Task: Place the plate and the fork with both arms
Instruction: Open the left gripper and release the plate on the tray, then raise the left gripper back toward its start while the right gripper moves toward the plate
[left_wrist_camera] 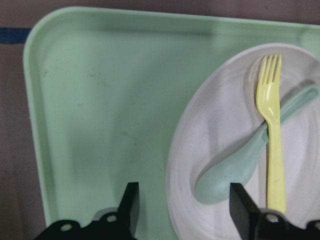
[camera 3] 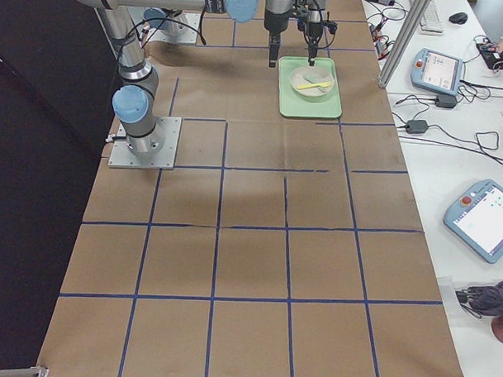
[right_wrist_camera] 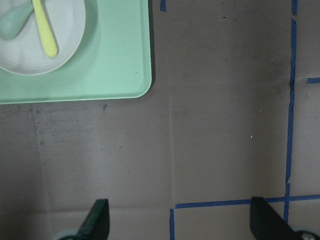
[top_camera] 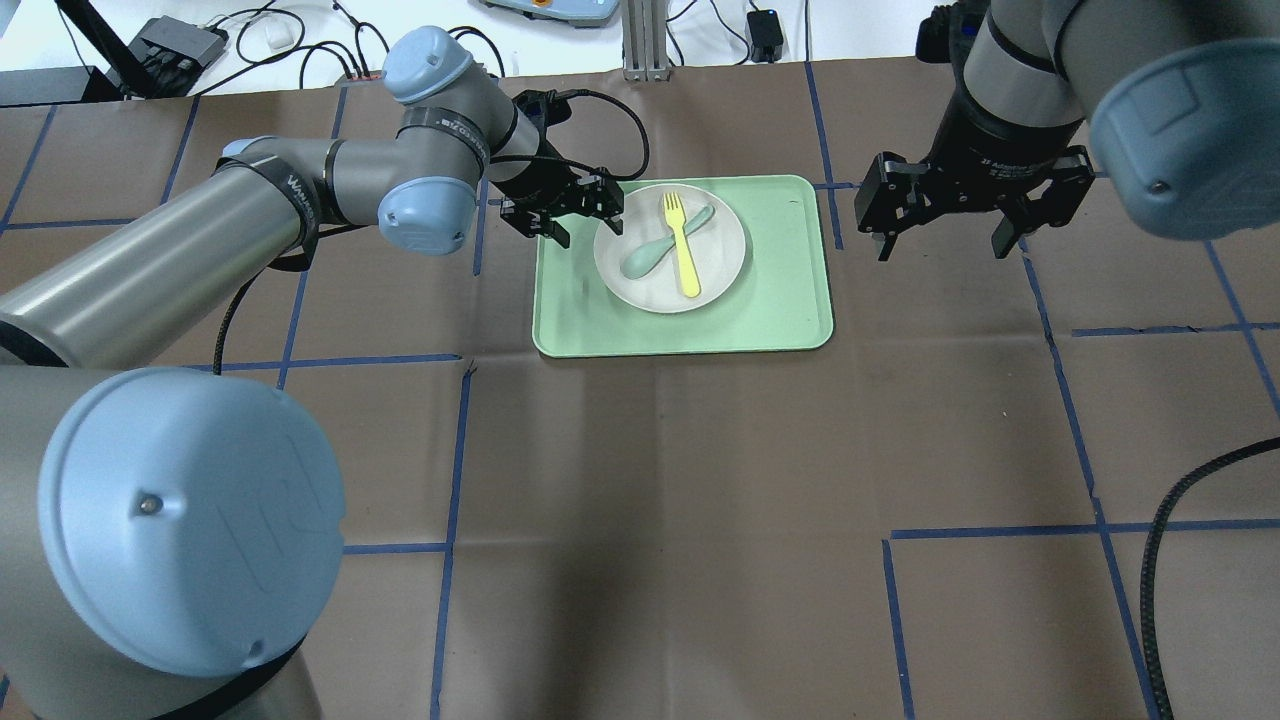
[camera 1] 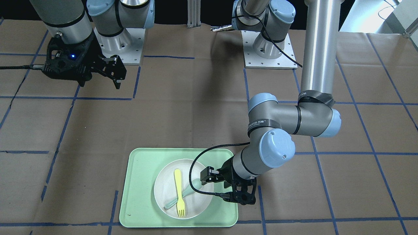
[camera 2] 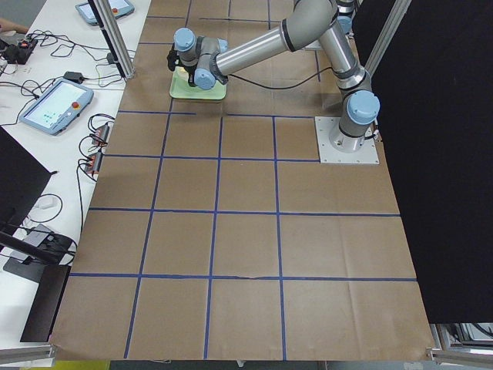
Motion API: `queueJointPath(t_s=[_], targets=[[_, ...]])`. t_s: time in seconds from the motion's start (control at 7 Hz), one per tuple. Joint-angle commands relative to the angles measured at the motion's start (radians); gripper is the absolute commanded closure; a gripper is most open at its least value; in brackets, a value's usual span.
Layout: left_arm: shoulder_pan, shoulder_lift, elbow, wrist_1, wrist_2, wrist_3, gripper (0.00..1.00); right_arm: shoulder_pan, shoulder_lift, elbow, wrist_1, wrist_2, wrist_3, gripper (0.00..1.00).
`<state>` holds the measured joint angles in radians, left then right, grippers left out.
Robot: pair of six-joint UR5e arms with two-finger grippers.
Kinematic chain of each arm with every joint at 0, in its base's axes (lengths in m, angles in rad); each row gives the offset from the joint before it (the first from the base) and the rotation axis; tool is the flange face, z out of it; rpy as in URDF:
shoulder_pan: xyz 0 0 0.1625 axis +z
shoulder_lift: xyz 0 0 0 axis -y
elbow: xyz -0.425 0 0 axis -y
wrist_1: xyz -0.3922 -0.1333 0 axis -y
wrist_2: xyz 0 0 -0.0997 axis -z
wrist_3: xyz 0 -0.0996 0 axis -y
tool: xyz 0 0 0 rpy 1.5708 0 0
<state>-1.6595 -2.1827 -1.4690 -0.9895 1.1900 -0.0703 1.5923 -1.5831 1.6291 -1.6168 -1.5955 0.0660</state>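
1. Overhead exterior view: the plate [top_camera: 722, 262] sits inside the mint-green tray [top_camera: 785, 305], toward the tray's far edge and toward the robot's left.
2. The fork [top_camera: 681, 245] lies on the plate with its tines pointing away from the robot. It crosses over the handle of a teal spoon [top_camera: 648, 256], which also rests on the plate.
3. The left gripper [top_camera: 585, 228] hangs at the plate's left edge with its jaws parted, holding nothing.
4. In the left wrist view, one fingertip [left_wrist_camera: 131, 202] is over the tray floor and the other is over the plate, with the plate's rim between them. Neither one touches.
5. The right gripper [top_camera: 940, 245] is spread wide and empty. It is over the brown paper table [top_camera: 650, 450], off the tray's right side and clear of it.
6. Blue tape lines [top_camera: 455, 440] divide the table into squares.
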Motion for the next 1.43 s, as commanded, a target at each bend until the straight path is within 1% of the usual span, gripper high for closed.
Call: queueJointPath(t_s=[0.0, 0.14, 0.43, 0.57, 0.71, 0.86, 1.0, 1.14, 1.29], targets=[[0.014, 0.186, 0.006, -0.208, 0.180, 0.041, 0.01, 0.000, 0.000, 0.000, 0.000, 0.002, 0.000, 0.00], [0.018, 0.277, 0.012, -0.362, 0.222, 0.090, 0.00, 0.000, 0.000, 0.000, 0.000, 0.002, 0.000, 0.00], [0.030, 0.422, 0.032, -0.582, 0.339, 0.131, 0.00, 0.000, 0.000, 0.000, -0.003, 0.002, -0.002, 0.00], [0.030, 0.536, 0.001, -0.697, 0.345, 0.133, 0.00, 0.003, 0.000, -0.001, -0.003, 0.002, 0.000, 0.00], [0.032, 0.613, -0.020, -0.786, 0.356, 0.142, 0.00, 0.003, 0.003, -0.009, -0.003, 0.002, 0.000, 0.00], [0.036, 0.660, -0.048, -0.823, 0.361, 0.183, 0.00, 0.003, 0.003, -0.012, -0.005, 0.003, 0.000, 0.00], [0.035, 0.685, -0.088, -0.848, 0.352, 0.178, 0.00, 0.002, 0.006, -0.015, -0.024, 0.002, -0.002, 0.00], [0.035, 0.690, -0.134, -0.830, 0.349, 0.175, 0.00, 0.003, 0.008, -0.018, -0.032, 0.000, -0.011, 0.00], [0.033, 0.689, -0.142, -0.816, 0.352, 0.175, 0.00, 0.003, 0.012, -0.020, -0.031, 0.002, -0.011, 0.00]])
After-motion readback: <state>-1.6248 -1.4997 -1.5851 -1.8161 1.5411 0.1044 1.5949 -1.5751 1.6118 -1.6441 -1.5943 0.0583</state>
